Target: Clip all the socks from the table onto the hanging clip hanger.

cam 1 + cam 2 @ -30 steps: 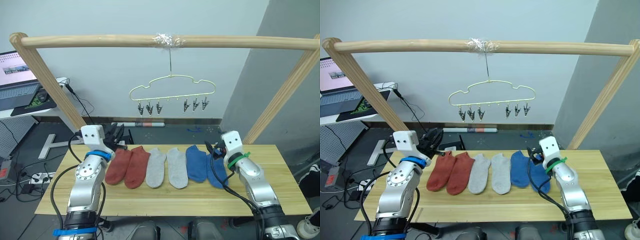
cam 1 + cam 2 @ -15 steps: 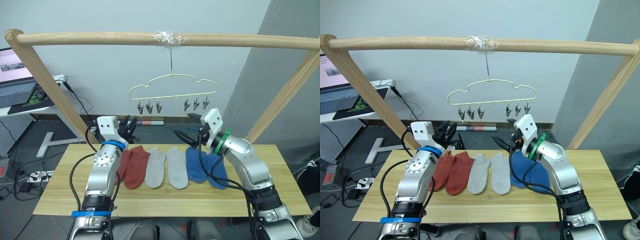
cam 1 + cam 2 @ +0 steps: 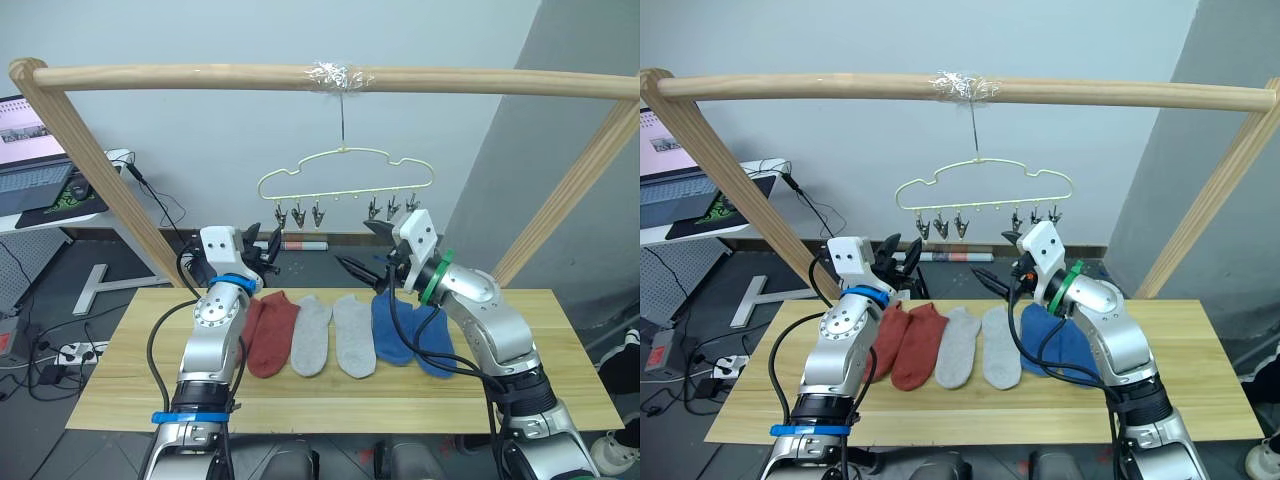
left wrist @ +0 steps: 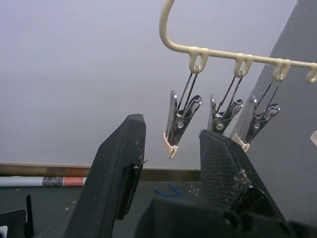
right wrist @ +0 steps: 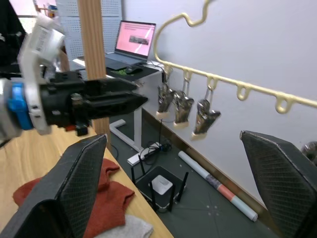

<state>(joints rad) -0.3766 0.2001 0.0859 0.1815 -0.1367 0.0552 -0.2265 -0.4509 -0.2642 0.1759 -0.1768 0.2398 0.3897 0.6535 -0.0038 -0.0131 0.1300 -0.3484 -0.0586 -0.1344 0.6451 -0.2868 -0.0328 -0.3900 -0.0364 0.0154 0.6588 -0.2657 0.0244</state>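
A row of socks lies on the table [image 3: 110,395]: a rust-red pair [image 3: 272,335], a light grey pair [image 3: 332,335] and a blue pair [image 3: 408,335]. My left arm covers part of the outer red sock. The pale-yellow clip hanger [image 3: 345,172] hangs from the bar, with three metal clips [image 3: 298,214] to the left and three [image 3: 392,208] to the right. My left gripper [image 3: 266,248] is raised and open just below the left clips [image 4: 179,121], holding nothing. The right gripper [image 3: 362,248] hangs wide open and empty below the right clips, above the grey and blue socks.
A thick wooden frame bar [image 3: 200,78] spans the top on slanted posts [image 3: 95,165] at both sides. A laptop [image 3: 30,150] sits on a side desk at the far left. Cables and a power strip [image 3: 70,352] lie on the floor to the left of the table.
The right arm has risen higher above the table, and both arms have swung inward toward the hanger. In the last half second each gripper has risen a little closer to the clips. The socks lie unmoved.
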